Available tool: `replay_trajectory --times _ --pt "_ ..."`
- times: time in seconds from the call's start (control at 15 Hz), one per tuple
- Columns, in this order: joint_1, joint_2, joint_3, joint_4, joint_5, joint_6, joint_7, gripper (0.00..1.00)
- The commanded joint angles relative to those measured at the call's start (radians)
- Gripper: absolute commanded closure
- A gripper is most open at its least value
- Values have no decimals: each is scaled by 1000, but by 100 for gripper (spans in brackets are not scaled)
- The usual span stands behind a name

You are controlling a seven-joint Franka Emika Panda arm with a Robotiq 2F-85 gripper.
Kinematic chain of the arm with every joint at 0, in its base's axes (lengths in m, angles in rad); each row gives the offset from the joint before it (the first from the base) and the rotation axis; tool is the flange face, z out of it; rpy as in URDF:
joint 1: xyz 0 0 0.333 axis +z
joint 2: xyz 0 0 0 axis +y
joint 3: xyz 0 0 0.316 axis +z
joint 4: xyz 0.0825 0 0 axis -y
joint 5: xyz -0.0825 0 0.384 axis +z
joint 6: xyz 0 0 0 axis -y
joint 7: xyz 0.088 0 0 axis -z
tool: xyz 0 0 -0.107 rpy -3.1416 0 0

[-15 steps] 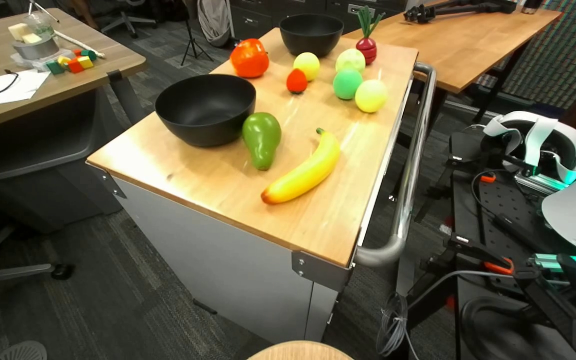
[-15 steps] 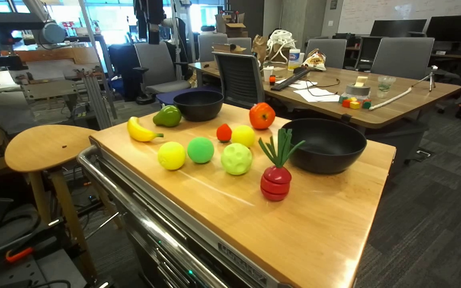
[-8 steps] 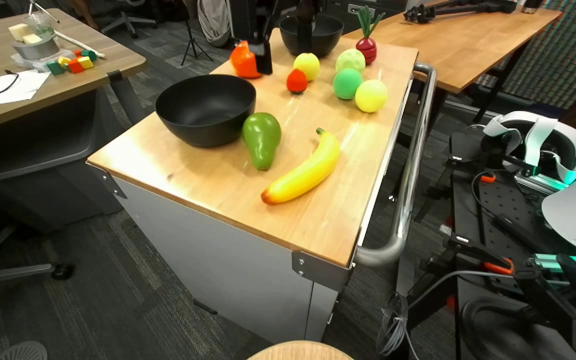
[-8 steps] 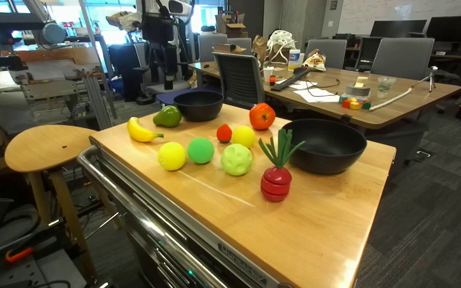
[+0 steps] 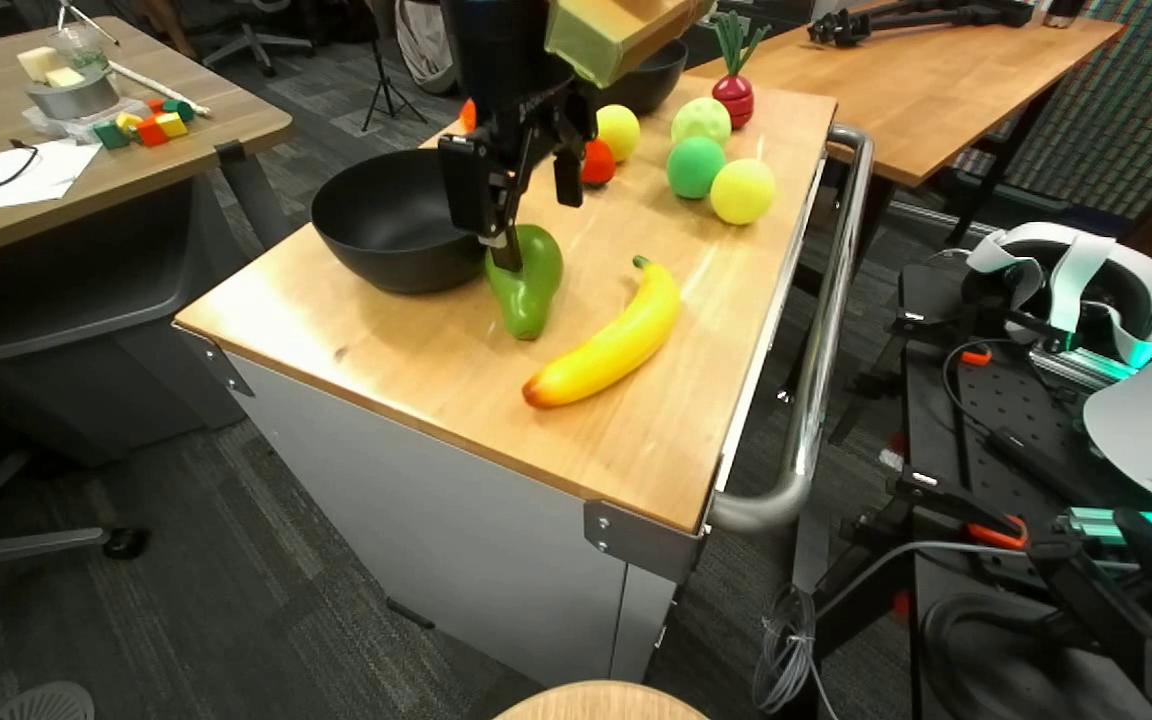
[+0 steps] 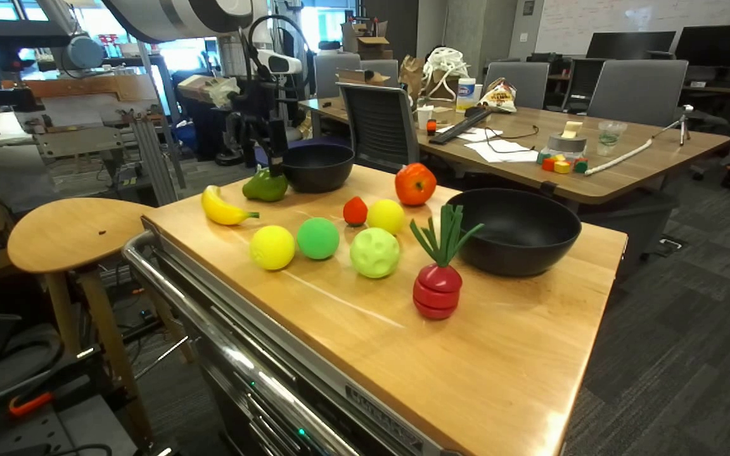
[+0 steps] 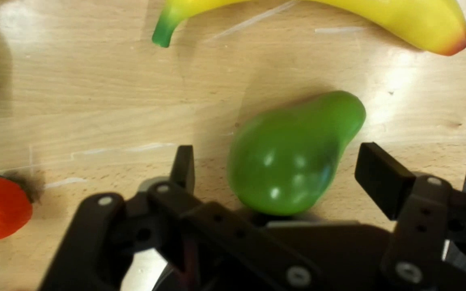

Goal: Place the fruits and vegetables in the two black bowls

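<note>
In the wrist view the hand [image 7: 278, 161] stands wide, its fingers [image 7: 380, 176] to either side of the green pear-shaped fruit [image 7: 289, 161] with a gap at each, and the fruit lies on the bench [image 6: 504, 367] just beside one black bowl [image 5: 391, 215] and near the banana [image 5: 621, 335]. In an exterior view the orange-red tomato [image 6: 414, 184], small red-orange ball [image 6: 355, 212], one yellow ball [image 6: 272, 247], another yellow ball [image 6: 386, 216], green ball [image 6: 318, 239] and dimpled yellow-green ball [image 6: 374, 253] rest on the bench too, while the red radish [image 6: 436, 290] stands upright near the other black bowl [image 6: 520, 234], its green leaves overlapping that bowl from this angle.
</note>
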Motion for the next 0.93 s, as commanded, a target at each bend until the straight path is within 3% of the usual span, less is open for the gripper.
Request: replay_trajectory --times 0.0,0.4,0.47,0.53,0.73,0.87 --pt "23 19 -19 -2 -26 62 8 0" --pt "38 66 -32 -12 -74 139 6 0" --pt "41 71 -35 -14 -81 146 6 25" --pt "43 76 -38 -13 -85 145 7 27" --pt "44 72 -39 -12 -63 130 3 51" --pt "38 51 -31 -15 -37 113 -9 54"
